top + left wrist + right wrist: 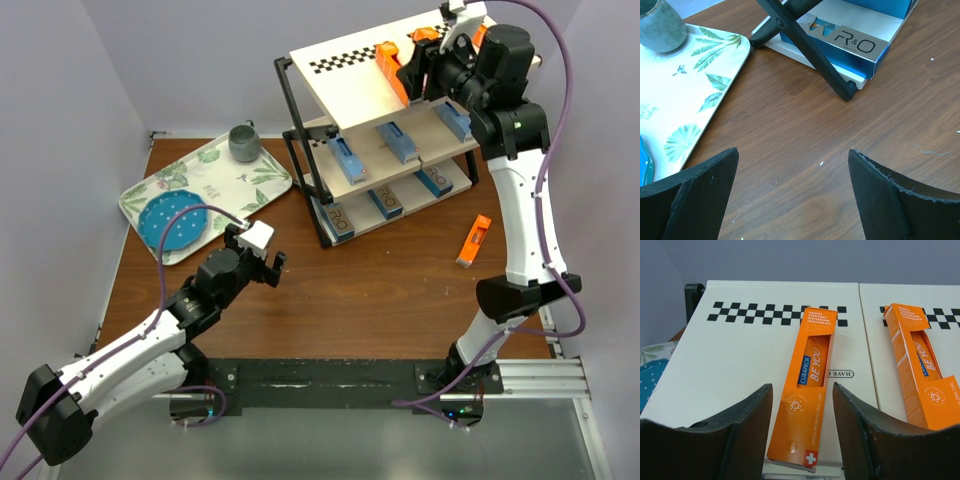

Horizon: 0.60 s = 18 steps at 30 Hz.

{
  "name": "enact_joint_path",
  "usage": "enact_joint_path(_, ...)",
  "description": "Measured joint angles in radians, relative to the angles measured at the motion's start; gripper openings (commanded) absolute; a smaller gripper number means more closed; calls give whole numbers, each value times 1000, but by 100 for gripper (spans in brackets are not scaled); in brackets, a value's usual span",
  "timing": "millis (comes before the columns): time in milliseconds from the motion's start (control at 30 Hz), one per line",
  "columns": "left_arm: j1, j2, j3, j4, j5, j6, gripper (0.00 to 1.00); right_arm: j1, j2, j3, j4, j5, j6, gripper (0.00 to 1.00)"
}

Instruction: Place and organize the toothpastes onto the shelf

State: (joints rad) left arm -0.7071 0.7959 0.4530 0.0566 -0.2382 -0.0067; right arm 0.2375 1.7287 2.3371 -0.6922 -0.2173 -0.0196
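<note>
Top external view: the right claw (pixel 408 76) is up at the top board of the 3-tier shelf (pixel 350 92), a black metal frame with slanted cream boards that stands at the back of the brown wooden worktop (pixel 380 290). In the right wrist view its 2 dark fingers (pixel 740 435) stand partly apart on either side of an orange Curaprox toothpaste carton (pixel 807 385). The carton lies flat on the cream board with its far end over the black-and-white checker strip (pixel 755 312). A sliver of board shows between the carton and the right-hand finger, so the claw is open and straddles the carton rather than clamping it. A second orange carton (pixel 920 365) lies on the neighbouring board to the right.

The middle tier carries 3 blue cartons (pixel 400 141) and the bottom tier 3 silver-and-blue cartons (pixel 385 203). 1 loose orange carton (pixel 474 241) lies on the worktop, nearer than the shelf's right end.

The left claw (pixel 268 262) hangs over bare wood just right of the leaf-patterned white tray (pixel 230 185), spread wide with nothing between its fingers. The tray holds a round blue plate (pixel 172 222) and a grey-green cup (pixel 244 141).
</note>
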Motion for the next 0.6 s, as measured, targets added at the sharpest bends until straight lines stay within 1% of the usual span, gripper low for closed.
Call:
enact_joint_path(67, 0, 0, 0, 0, 0, 0, 96, 0, -4, -27, 12, 0, 1, 61)
enact_joint_path(200, 0, 0, 0, -1, 0, 0, 96, 0, -14, -97, 28, 3, 5, 69)
enact_joint_path(233, 0, 0, 0, -1, 0, 0, 96, 0, -23, -117, 34, 5, 6, 69)
enact_joint_path(400, 0, 0, 0, -4, 0, 0, 96, 0, -115, -248, 86, 16, 8, 69)
enact_joint_path(500, 0, 0, 0, -7, 1, 0, 96, 0, -190, -330, 136, 18, 8, 65)
enact_joint_path(600, 0, 0, 0, -7, 3, 0, 96, 0, -238, -376, 181, 19, 8, 60)
